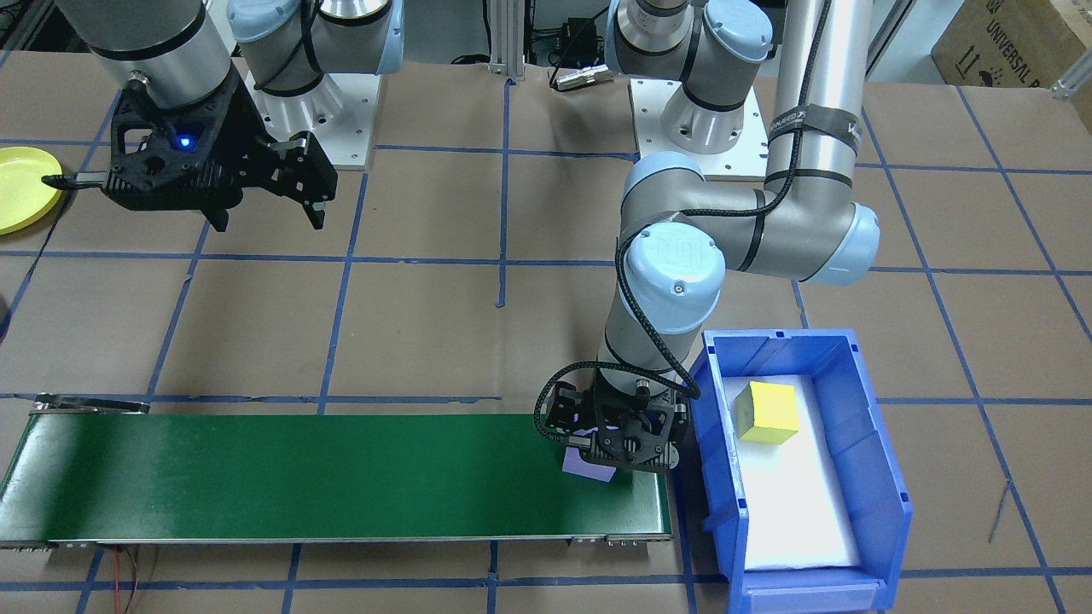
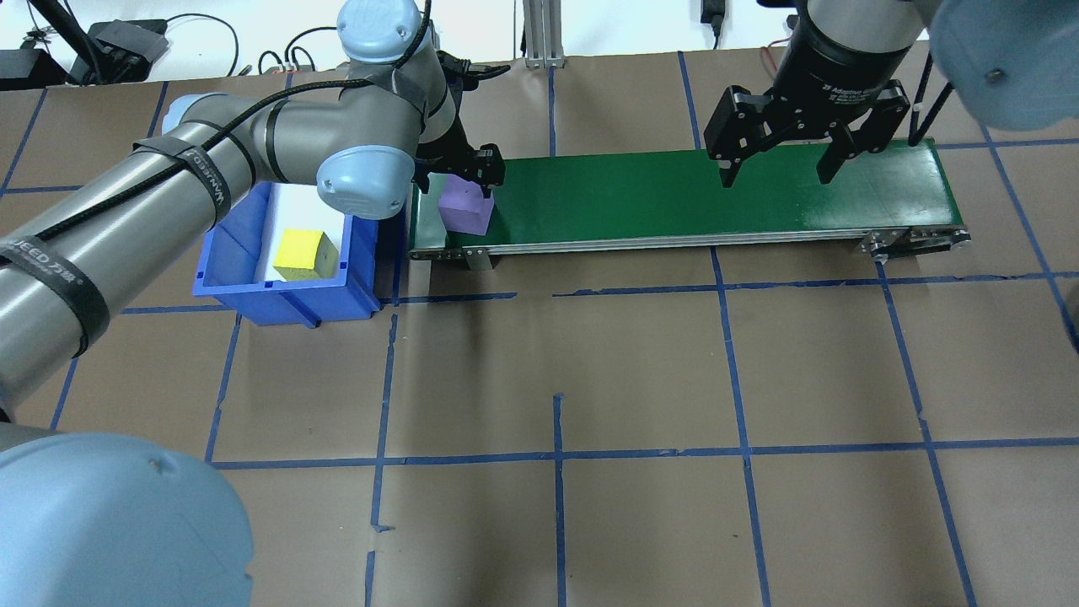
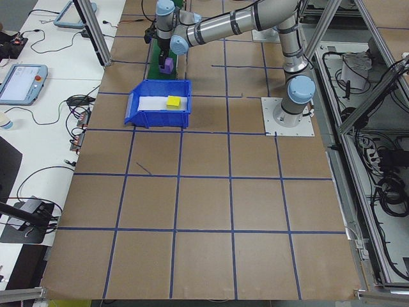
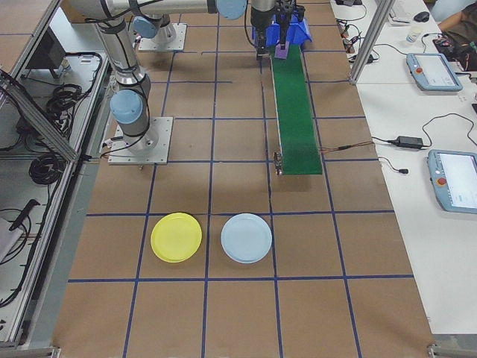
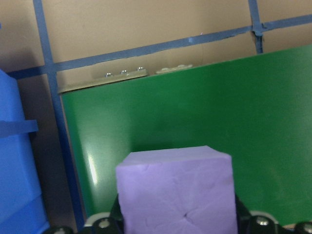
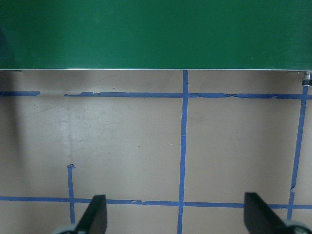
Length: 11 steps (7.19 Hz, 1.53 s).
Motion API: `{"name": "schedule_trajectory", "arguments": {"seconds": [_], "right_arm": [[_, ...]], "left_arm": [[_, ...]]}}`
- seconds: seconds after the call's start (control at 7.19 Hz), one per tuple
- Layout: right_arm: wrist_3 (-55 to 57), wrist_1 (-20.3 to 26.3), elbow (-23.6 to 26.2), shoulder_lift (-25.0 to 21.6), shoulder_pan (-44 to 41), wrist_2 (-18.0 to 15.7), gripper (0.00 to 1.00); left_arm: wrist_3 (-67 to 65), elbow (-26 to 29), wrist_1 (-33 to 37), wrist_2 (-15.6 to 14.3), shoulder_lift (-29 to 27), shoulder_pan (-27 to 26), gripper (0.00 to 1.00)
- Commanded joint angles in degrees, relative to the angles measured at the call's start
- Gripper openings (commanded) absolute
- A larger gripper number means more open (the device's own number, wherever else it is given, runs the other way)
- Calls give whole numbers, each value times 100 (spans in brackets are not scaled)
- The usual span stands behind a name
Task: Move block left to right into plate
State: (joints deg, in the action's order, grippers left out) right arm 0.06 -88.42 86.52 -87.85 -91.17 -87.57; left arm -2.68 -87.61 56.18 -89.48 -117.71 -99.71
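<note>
A purple block (image 1: 589, 467) (image 2: 465, 209) (image 5: 175, 190) is at the left end of the green conveyor belt (image 2: 674, 190) (image 1: 299, 477). My left gripper (image 1: 616, 448) (image 2: 470, 181) is opening around it from above. I cannot tell whether the block touches the belt. My right gripper (image 1: 269, 217) (image 2: 775, 179) (image 6: 176, 217) hangs open and empty above the table beside the belt. The yellow plate (image 1: 21, 188) (image 4: 176, 237) lies on the table beyond the belt's right end, away from both grippers.
A blue bin (image 1: 879, 477) (image 2: 278, 299) beside the belt's left end holds a yellow block (image 1: 769, 412) (image 2: 305, 255). A light blue plate (image 4: 246, 238) lies next to the yellow one. Brown paper with blue tape lines covers the table.
</note>
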Motion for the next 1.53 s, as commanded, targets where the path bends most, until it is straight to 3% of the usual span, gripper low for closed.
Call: {"name": "schedule_trajectory", "arguments": {"seconds": [0.0,0.42,0.7,0.97,1.25,1.39], "right_arm": [[-14,9,-4,-13,38,-23,100],[-14,9,-4,-4,47,-6,100],[-14,0,-4,-4,47,-15,100],[-14,0,-13,-4,81,-32,100],[-224,-61,-82,5,719,55,100],[-721,-35,-83,5,1045,291,100]], "left_arm": [[-189,15,42,27,246,-4,100],[-85,-37,349,10,661,170,100],[256,-124,585,80,827,1151,100],[1651,-780,1025,62,1196,1986,100],[1911,-1162,1026,10,1294,2158,100],[1902,-1188,1018,10,1207,2158,100]]}}
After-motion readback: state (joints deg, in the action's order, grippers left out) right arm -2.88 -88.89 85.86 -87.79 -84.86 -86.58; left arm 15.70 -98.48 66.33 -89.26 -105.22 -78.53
